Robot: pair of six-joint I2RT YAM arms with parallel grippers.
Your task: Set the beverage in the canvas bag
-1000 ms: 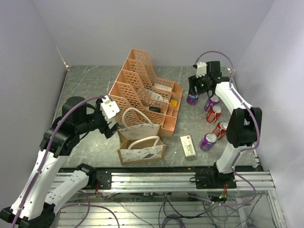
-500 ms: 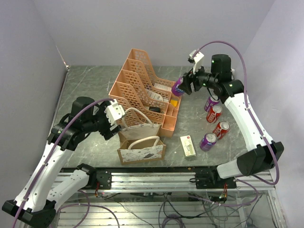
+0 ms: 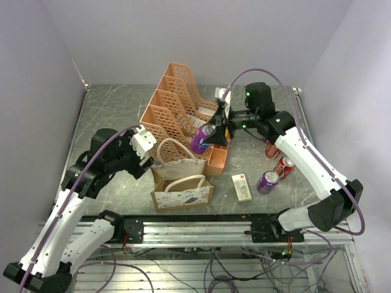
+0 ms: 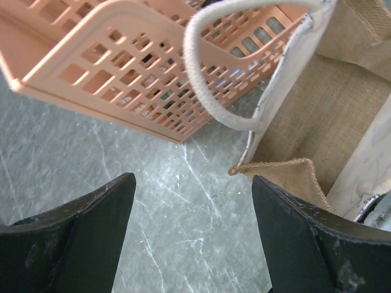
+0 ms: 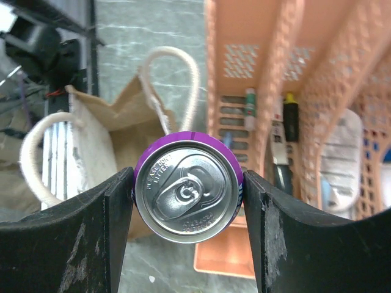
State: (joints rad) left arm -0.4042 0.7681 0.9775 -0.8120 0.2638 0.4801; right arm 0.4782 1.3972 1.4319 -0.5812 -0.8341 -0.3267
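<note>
Your right gripper [image 3: 214, 135] squeezes the purple can [image 3: 200, 139], up over the front of the peach organizer [image 3: 168, 104]. The canvas bag [image 3: 183, 195] sits at 7 o'clock from it. Bring the can between the white handles [image 3: 189, 179], then lower. Your left gripper [image 4: 192, 244] is spread wide, holding nothing.

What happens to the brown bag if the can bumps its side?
The canvas bag would likely dent, not stay stiff: its woven walls look soft and its rim looks bowed. It stands unheld on the table, small and boxy, so a sideways bump might shove or tip it. The purple can looks smooth and round; it could roll if dropped outside.
</note>
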